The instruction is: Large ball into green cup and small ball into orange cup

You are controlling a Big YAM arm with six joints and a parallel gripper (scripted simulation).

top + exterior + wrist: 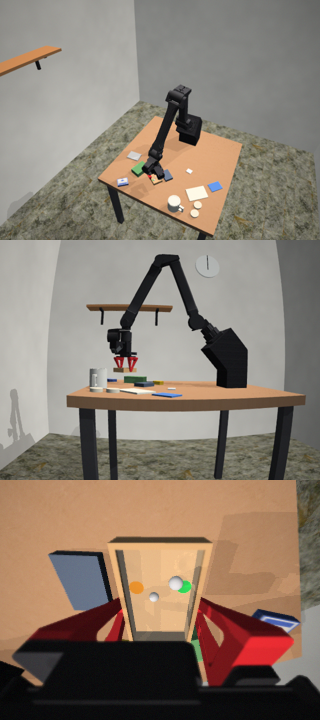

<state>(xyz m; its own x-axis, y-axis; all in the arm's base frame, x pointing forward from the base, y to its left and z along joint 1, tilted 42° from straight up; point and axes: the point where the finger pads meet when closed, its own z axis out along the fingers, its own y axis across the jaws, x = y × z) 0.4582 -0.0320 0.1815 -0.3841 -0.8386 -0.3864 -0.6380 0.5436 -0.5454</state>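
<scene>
A black robot arm's red-fingered gripper [125,366] grasps the wooden puzzle [160,587] by its sides above the table [232,395], with the large ball [175,583] touching the green cup [185,587] and the small ball [154,597] near the orange cup [136,587].

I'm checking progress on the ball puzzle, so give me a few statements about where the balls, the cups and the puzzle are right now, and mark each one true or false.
1. The wooden puzzle is held off the table in the gripper jaws. True.
2. The large ball overlaps the edge of the green cup. True.
3. The small ball sits in the orange cup. False: it lies between the two cups, apart from the orange one.
4. The puzzle lies flat on the table. False: it hangs above it.
5. A white mug stands on the table. True.
6. The gripper holds the green block. False: that block rests on the table.
</scene>
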